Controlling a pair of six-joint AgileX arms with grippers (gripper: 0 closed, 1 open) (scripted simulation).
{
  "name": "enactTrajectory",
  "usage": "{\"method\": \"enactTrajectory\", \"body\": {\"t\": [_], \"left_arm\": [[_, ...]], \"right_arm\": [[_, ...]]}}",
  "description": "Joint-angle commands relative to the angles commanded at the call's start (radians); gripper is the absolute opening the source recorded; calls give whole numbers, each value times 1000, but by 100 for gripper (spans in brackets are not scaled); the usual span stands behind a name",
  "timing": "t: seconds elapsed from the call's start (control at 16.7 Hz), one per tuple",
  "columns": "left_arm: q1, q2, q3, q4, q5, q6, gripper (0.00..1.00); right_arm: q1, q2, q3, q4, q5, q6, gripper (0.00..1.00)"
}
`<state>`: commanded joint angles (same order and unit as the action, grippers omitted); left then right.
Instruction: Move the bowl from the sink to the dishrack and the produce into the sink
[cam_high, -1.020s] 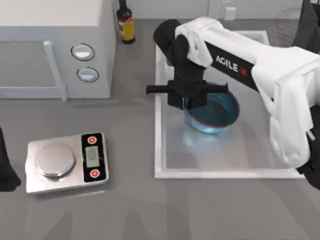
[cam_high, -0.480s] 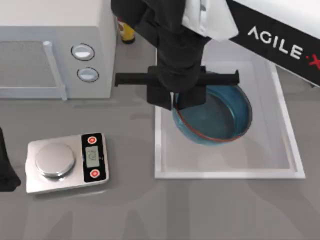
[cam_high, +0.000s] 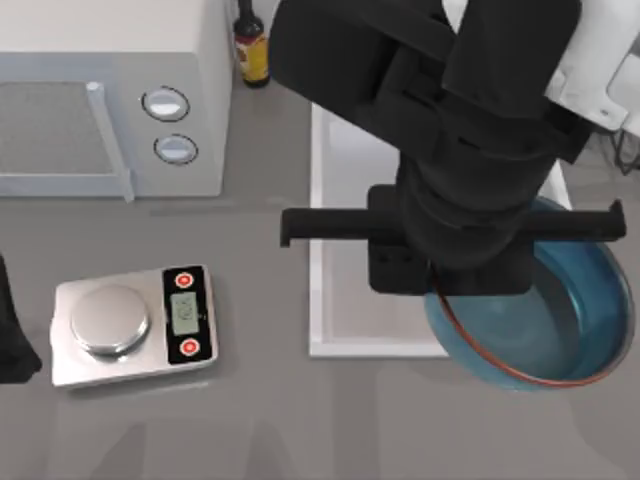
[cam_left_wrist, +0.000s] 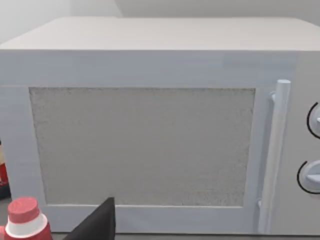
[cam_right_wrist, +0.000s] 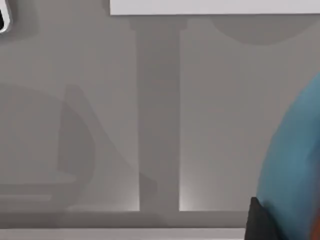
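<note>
One bowl (cam_high: 540, 330) held by its rim in the right gripper (cam_high: 440, 290), jaws closed on the near edge, raised high over the sink's (cam_high: 325, 200) front right corner. Step in hand: carrying the bowl toward the dishrack. Next move: travel on to the rack, lower gently, release only once seated. Left arm (cam_high: 12, 330) parked at the table's left edge, facing the microwave (cam_left_wrist: 150, 130); jaw state cannot be told.
</note>
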<state>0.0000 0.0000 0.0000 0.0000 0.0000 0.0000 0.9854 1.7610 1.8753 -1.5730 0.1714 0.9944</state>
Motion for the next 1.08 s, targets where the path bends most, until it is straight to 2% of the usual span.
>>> {"method": "enactTrajectory", "body": {"t": [0.36,0.54,0.78,1.08], "left_arm": [[0,0,0,0,0,0,100],[0,0,0,0,0,0,100],[0,0,0,0,0,0,100],[0,0,0,0,0,0,100]], "right_arm": [[-12,-9,-3,12,-9,-8,0],[-95,-69,-46,108,-65,-76,0],[-318,-185,-155,378,-192,-243,0],[-720,-310,-336,839,-369,-523,0]]}}
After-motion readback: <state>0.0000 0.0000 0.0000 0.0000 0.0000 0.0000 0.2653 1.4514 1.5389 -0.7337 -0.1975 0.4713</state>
